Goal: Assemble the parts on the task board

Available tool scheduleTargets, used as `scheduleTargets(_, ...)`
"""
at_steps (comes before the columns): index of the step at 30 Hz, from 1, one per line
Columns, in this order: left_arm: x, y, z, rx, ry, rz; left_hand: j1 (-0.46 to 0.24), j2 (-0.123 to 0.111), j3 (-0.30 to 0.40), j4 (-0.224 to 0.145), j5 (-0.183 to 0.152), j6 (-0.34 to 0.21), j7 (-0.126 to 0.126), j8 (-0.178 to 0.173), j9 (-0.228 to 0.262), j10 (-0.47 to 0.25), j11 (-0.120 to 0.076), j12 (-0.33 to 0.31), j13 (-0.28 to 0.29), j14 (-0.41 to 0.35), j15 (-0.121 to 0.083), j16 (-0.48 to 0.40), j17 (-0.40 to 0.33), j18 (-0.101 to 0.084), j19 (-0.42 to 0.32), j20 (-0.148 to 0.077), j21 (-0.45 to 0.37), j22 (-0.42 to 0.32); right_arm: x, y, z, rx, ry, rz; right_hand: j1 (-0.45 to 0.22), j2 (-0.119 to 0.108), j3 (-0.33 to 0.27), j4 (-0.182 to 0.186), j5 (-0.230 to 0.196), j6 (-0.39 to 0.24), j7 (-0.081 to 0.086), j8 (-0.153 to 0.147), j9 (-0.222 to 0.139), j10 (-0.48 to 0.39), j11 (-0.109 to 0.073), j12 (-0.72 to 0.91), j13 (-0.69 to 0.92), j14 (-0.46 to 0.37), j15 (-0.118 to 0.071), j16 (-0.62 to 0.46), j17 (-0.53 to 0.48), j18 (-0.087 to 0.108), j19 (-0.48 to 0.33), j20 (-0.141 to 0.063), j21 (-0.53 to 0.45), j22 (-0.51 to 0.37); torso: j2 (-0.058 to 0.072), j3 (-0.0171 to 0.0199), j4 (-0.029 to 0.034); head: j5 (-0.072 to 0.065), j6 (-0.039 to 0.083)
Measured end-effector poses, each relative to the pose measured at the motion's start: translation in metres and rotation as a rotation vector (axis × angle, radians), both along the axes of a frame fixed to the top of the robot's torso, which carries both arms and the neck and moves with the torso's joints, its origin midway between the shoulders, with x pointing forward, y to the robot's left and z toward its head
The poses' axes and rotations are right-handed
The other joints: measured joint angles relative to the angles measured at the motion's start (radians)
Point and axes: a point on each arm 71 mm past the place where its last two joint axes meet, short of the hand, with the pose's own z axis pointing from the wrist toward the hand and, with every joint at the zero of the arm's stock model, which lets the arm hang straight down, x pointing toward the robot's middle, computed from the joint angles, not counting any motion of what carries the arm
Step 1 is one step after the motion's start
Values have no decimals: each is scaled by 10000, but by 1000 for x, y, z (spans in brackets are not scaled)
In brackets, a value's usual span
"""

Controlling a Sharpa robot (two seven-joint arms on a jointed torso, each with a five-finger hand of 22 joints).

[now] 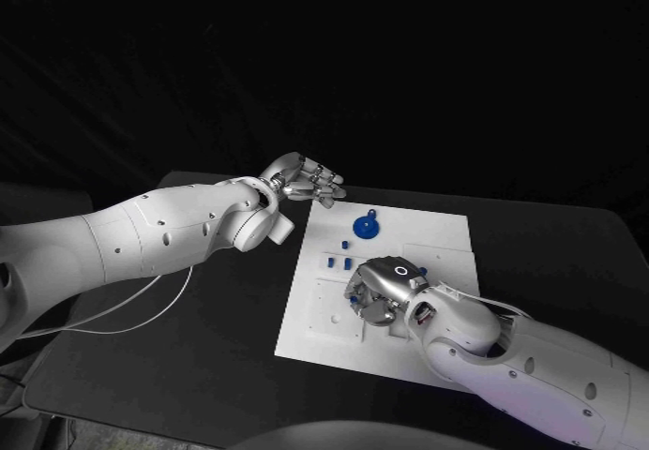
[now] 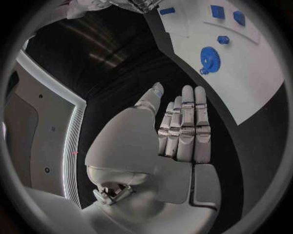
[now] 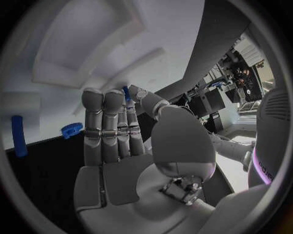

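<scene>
The white task board (image 1: 433, 246) lies in the middle of the black table. On it sit a blue gear (image 1: 365, 226) (image 2: 209, 54) and small blue parts (image 1: 339, 264) (image 2: 223, 39). My right hand (image 1: 388, 286) (image 3: 116, 131) hovers low over the board's middle. A small blue part (image 3: 126, 92) shows as a sliver pinched between its thumb and a fingertip. Beyond its fingers lie a small blue gear (image 3: 71, 129) and a blue peg (image 3: 18, 135). My left hand (image 1: 306, 179) (image 2: 183, 126) is raised off the board's far left corner, its fingers straight and holding nothing.
The board has moulded recesses (image 3: 92, 48) under my right hand. Bare black table (image 1: 203, 337) surrounds the board on all sides. More flat blue pieces (image 2: 217, 11) sit further along the board.
</scene>
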Motion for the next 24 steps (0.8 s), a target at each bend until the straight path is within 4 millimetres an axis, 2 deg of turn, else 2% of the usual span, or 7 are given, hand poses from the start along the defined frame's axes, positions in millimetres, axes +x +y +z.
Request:
scheduleTargets(6, 0, 0, 0, 3, 11, -4, 0, 0, 0, 0, 0, 0, 0, 0, 0, 0, 0, 0, 0, 0, 0, 0, -9, 0, 0, 0, 0, 2, 0, 0, -1, -54, 2, 17, 62, 62, -469, 79, 28, -415, 101, 59, -128, -487, 123, 7, -24, -44, 43, 1, -26, 78, 35, 36, -176, 0, 0, -1, 0, -1, -13)
scheduleTargets(8, 0, 0, 0, 4, 13, -2, 0, 0, 0, 0, 0, 0, 0, 0, 0, 0, 0, 0, 0, 0, 0, 0, -9, 0, 0, -1, 0, 2, 0, -1, -1, -51, -4, 4, 26, 26, -633, 143, -434, -899, 197, 53, -266, -884, 232, 69, 11, -54, 102, 31, -56, 154, 87, 96, -325, -18, 0, -1, -2, -2, -15)
scheduleTargets(11, 0, 0, 0, 4, 14, -2, 0, 0, 0, 0, 0, 0, 0, 0, 0, -75, 4, 0, 1, 0, 0, 0, -9, 0, 0, 0, 0, 1, 0, -1, -1, 11, -2, -9, -143, -279, -774, 216, -549, -1491, 345, 49, -471, -1218, 210, 67, 41, -105, 221, 41, -108, 241, 72, 184, -605, -127, 0, -2, -3, -2, -15)
scheduleTargets(13, 0, 0, 0, 4, 15, -4, 0, 0, 0, 0, 0, 0, 0, 0, 0, -75, 4, 0, 0, 0, 0, 0, -9, -1, 1, -1, 0, 1, -1, 0, -1, 106, -5, -2, -131, -537, -1052, 248, -550, -1742, 457, 48, -536, -2062, 514, -82, -124, -218, 326, 33, -173, 400, 53, 337, -1108, -313, 0, 4, -3, -12, -7)
scheduleTargets(14, 0, 0, 0, 4, 15, -3, 0, 0, 0, 0, 0, 0, 0, 0, 0, -75, 4, 0, 0, 0, 0, 0, -9, 0, 0, 0, 0, 0, -2, 0, -1, 151, -1, 5, -43, -619, -1276, 262, -550, -1832, 508, 48, -552, -2168, 513, -49, -101, -293, 394, -3, -233, 476, -11, 404, -1462, -447, 0, 4, -4, -17, -4)
scheduleTargets(16, 0, 0, 0, 4, 15, -4, 0, 0, 0, 0, -1, 0, 0, 0, 0, -75, 4, 0, 0, 0, 0, 0, -9, 0, 0, -1, 0, 0, -3, -1, -2, 247, 18, -31, 263, -673, -1974, 401, -550, -2002, 573, 48, -556, -2753, 822, -68, -128, -485, 551, 148, -560, 701, -22, 594, -1939, -607, 1, 10, -6, -30, 6)
scheduleTargets(24, 0, 1, 0, 9, 14, 12, 0, 0, 0, 0, -1, -37, 36, 0, 0, -74, 3, 0, 1, -73, -1, 0, -18, 0, -35, 35, 0, -1, -6, -13, 0, 619, 1, -275, 555, -847, -2503, 659, -550, -2138, 566, 49, -555, -3000, 889, -38, -40, -814, 626, 757, -1403, 820, 33, 681, -2343, -596, 1, 14, -18, -72, 52)
